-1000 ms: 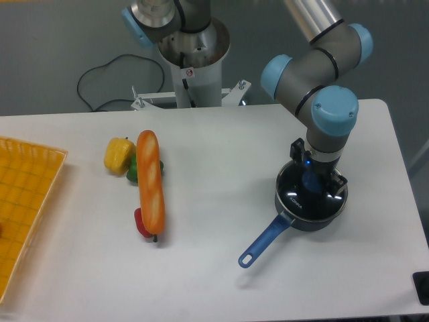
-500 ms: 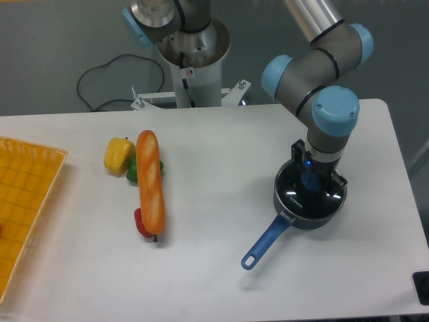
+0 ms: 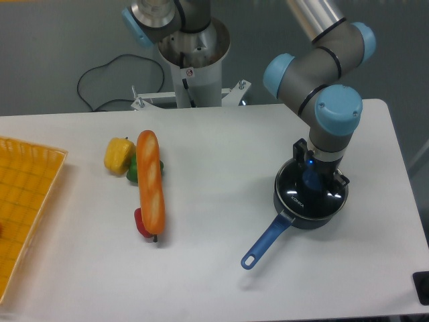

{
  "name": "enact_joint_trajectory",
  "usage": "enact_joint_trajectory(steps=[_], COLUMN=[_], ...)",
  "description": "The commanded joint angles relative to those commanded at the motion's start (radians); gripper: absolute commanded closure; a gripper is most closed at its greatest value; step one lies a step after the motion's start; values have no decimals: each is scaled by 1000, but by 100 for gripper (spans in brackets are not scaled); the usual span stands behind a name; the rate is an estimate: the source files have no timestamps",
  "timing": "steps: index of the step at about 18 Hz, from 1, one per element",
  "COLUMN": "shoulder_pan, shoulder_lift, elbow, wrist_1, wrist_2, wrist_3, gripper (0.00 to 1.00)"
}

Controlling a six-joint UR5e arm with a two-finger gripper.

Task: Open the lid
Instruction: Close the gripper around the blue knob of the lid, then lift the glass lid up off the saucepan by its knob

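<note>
even bright overhead light, soft short shadows (faint), sharp focus, mild graininess

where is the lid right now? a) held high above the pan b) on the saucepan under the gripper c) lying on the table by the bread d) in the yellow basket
b: the lid sits on the saucepan, with the gripper down at its blue knob; whether the fingers are closed on the knob cannot be told.

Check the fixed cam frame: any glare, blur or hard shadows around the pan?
Camera view: sharp, evenly lit, no motion blur. Soft shadow under the saucepan handle. Small glints on the lid, lettering readable. The gripper hides the knob.
</note>
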Motion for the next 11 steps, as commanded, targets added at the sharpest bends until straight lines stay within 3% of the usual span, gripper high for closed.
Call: enact_joint_trajectory(steps=[8, 11], shoulder_pan=[0, -3], shoulder_lift=[18, 34], elbow=[9, 23], wrist_1=[-31, -71], wrist_2=[-11, -14], wrist_3=[0, 0], gripper=[39, 39])
